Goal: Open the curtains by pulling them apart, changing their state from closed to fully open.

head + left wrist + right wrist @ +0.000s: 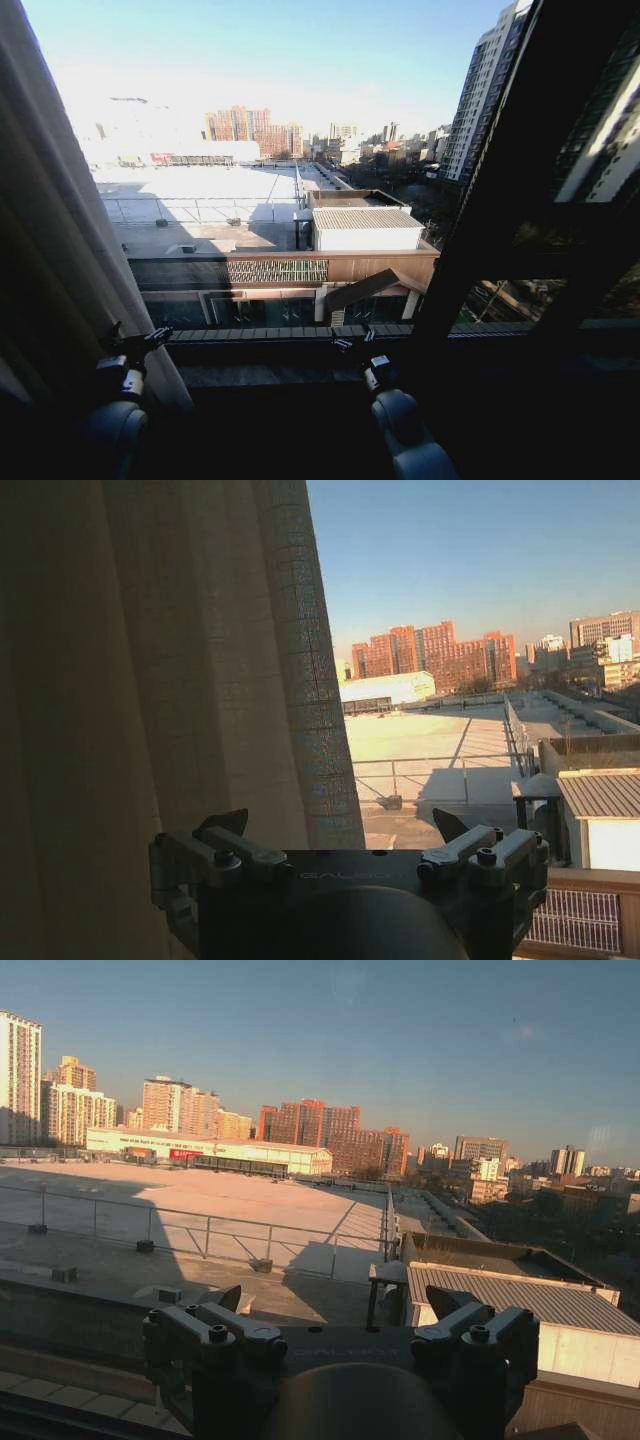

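Left gripper (140, 345), jaws spread and empty, sits at lower left of the head view, just beside the gathered sheer curtain panel (60, 230), whose pleats run vertically up the left edge. Right gripper (352, 340), also spread, faces bare window glass (300, 120) at lower centre.

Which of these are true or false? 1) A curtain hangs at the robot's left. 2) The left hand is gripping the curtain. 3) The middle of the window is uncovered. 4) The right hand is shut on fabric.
1) True: the curtain hangs along the left side of the window.
2) False: the left hand is open and empty, just beside the curtain's edge.
3) True: rooftops and sky show through the bare glass.
4) False: the right hand is open, holding nothing, facing the window.
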